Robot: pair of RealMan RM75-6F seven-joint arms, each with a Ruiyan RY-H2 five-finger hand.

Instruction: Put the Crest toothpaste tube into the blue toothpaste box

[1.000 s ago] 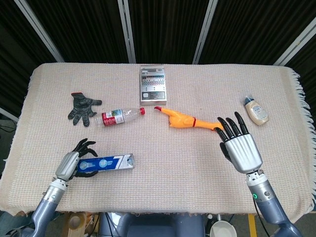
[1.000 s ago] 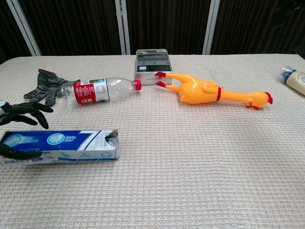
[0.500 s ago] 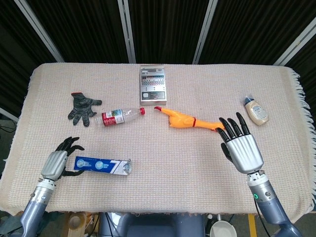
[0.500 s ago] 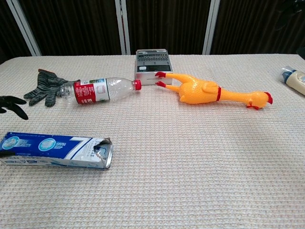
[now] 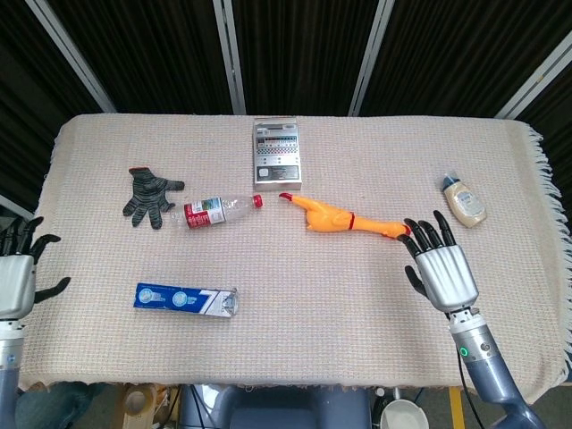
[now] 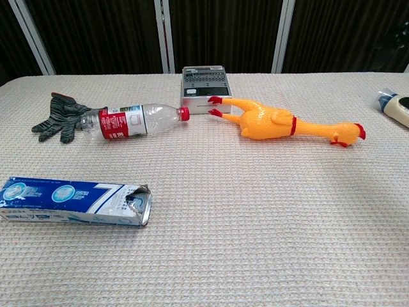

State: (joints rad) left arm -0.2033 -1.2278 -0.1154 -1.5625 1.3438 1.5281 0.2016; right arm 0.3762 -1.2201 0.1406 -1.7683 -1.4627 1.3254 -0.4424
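The blue toothpaste box (image 5: 186,299) (image 6: 73,201) lies flat near the table's front left, its torn open end facing right. Something pale shows just inside that opening in the chest view. I see no separate toothpaste tube lying on the cloth. My left hand (image 5: 18,271) hovers off the table's left edge, well left of the box, fingers spread and holding nothing. My right hand (image 5: 438,268) is at the front right, palm down, fingers spread and empty, just below the rubber chicken's head. Only a black fingertip of my right hand appears in the chest view, at its right edge.
A striped work glove (image 5: 147,197), a plastic bottle with a red label (image 5: 219,210), a grey device (image 5: 275,152), a yellow rubber chicken (image 5: 344,217) and a small cream bottle (image 5: 465,201) lie across the beige cloth (image 5: 313,295).
My left hand let go of the blue box and drew back left, past the table edge. The box stayed lying flat. My right hand slid slightly toward the front.
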